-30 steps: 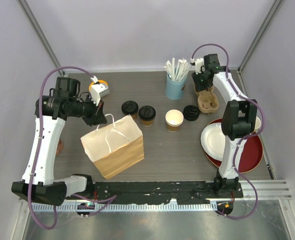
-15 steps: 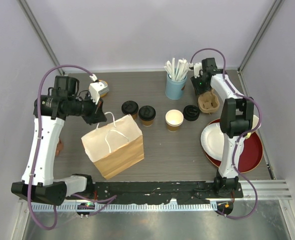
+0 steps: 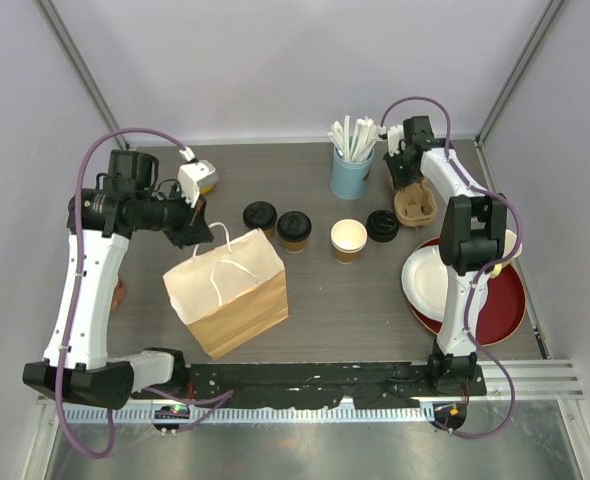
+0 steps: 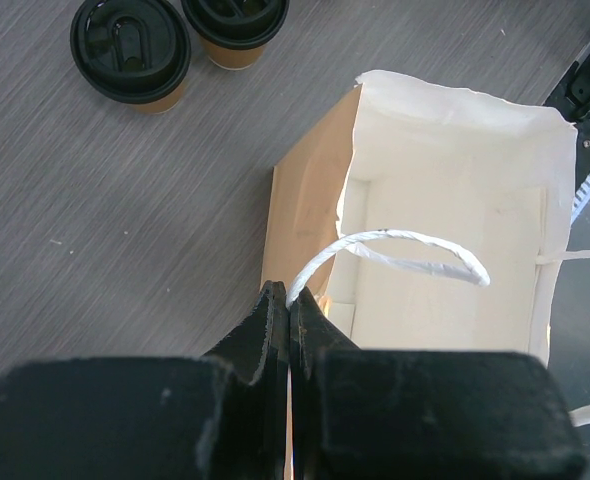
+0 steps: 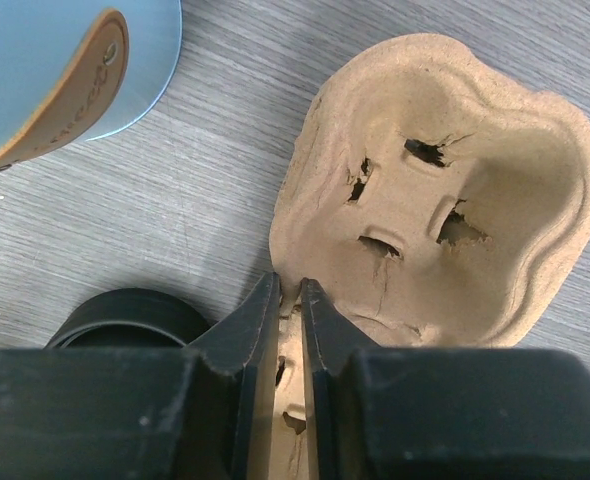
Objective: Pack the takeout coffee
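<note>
Two kraft cups with black lids (image 3: 260,217) (image 3: 294,229) stand behind a standing open paper bag (image 3: 227,290). A third kraft cup (image 3: 348,240) is open, and a loose black lid (image 3: 382,225) lies right of it. My left gripper (image 3: 203,232) is shut on the bag's white handle (image 4: 395,245) at the bag's rim. The left wrist view shows the empty bag inside (image 4: 455,230) and both lidded cups (image 4: 130,48) (image 4: 235,18). My right gripper (image 3: 406,186) is shut on the edge of a pulp cup carrier (image 3: 416,206), which also shows in the right wrist view (image 5: 445,190).
A light-blue cup of wrapped straws (image 3: 352,168) stands left of the carrier. A grey-white and orange-yellow object (image 3: 203,175) sits behind my left wrist. A white plate (image 3: 427,280) lies on a red plate (image 3: 495,310) at the right.
My right gripper has come down from behind the carrier onto its edge. My left gripper has shifted slightly, still holding the bag's handle.
</note>
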Robot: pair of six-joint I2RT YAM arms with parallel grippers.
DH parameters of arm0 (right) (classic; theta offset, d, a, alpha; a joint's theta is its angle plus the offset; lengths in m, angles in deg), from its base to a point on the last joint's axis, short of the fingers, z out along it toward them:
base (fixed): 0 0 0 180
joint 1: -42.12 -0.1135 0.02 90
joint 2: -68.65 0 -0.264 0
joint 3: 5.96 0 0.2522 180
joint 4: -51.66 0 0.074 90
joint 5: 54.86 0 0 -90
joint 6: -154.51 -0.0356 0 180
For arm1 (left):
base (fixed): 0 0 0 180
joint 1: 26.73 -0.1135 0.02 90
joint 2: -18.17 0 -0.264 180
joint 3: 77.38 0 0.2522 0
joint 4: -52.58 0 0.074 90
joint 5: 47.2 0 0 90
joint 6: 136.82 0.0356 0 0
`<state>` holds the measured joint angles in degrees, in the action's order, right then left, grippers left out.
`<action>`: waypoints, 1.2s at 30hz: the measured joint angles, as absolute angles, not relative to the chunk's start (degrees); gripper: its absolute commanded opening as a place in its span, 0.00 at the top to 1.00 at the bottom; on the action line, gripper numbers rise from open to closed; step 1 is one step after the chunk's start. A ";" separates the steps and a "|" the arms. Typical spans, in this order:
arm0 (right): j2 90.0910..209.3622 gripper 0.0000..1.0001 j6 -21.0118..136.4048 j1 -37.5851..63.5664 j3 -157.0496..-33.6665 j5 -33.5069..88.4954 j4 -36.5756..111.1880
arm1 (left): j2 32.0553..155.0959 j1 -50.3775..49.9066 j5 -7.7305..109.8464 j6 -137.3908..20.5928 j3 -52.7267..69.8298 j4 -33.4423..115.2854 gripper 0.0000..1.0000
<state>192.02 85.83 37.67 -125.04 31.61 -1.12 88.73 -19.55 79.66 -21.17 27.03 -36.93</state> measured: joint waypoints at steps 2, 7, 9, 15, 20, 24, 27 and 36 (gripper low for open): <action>192.02 0.91 85.81 37.69 -125.04 31.63 -1.12 | 88.84 -19.55 79.64 -21.15 27.14 -36.93 1.00; 192.00 0.83 85.81 37.67 -125.04 32.02 -1.12 | 88.95 -19.55 79.44 -21.10 27.25 -36.97 1.00; 192.00 0.80 85.81 37.67 -125.04 32.24 -1.12 | 88.95 -19.55 79.44 -21.10 27.25 -36.97 1.00; 192.00 0.71 85.13 37.67 -125.04 32.83 -1.15 | 89.37 -19.55 79.42 -21.10 27.43 -36.95 1.00; 191.97 0.85 84.72 37.67 -125.04 33.53 -1.17 | 89.46 -19.55 79.31 -21.08 27.58 -36.95 1.00; 192.00 0.89 84.46 37.67 -125.04 33.99 -1.17 | 89.46 -19.55 79.29 -21.08 27.91 -36.95 1.00; 192.00 0.89 84.28 37.67 -125.04 34.05 -1.17 | 89.48 -19.55 79.26 -21.08 28.08 -36.97 1.00; 190.82 0.85 84.04 37.63 -125.04 35.95 -1.80 | 89.59 -19.55 79.29 -21.06 28.32 -36.99 1.00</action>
<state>190.82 84.04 37.63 -125.04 35.95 -1.80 89.59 -19.55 79.29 -21.06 28.32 -36.99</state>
